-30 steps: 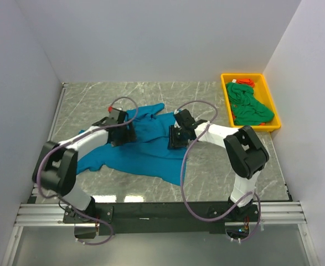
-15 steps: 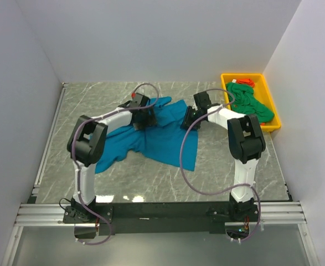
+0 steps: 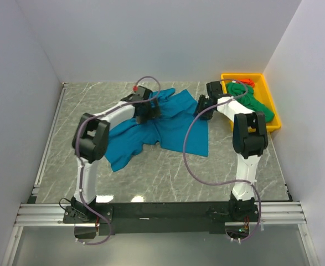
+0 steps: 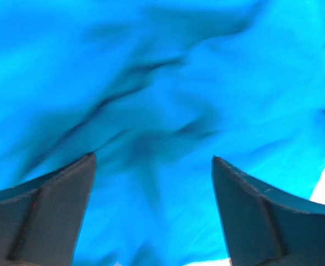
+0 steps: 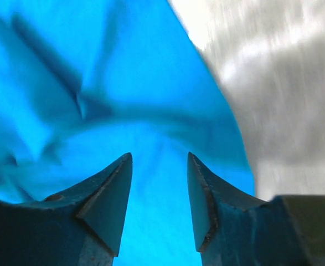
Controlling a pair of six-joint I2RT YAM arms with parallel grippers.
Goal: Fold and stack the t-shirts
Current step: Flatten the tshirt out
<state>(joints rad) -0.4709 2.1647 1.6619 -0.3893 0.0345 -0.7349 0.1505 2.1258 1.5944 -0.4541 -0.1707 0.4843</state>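
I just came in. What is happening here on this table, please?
The robot's left claw and right claw are out at the far side of the table, close over a teal-blue shirt that lies rumpled, not yet folded. Both claws are open. A green shirt and a red-orange piece lie in the yellow bin.

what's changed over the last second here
Both arms reached further out toward the far side. The left pincer now sits over the middle of the teal-blue shirt and the right pincer near its right edge, jaws apart. The shirt travelled with them, away from the bases and rightward, toward the yellow bin. The green shirt in the bin stayed put.
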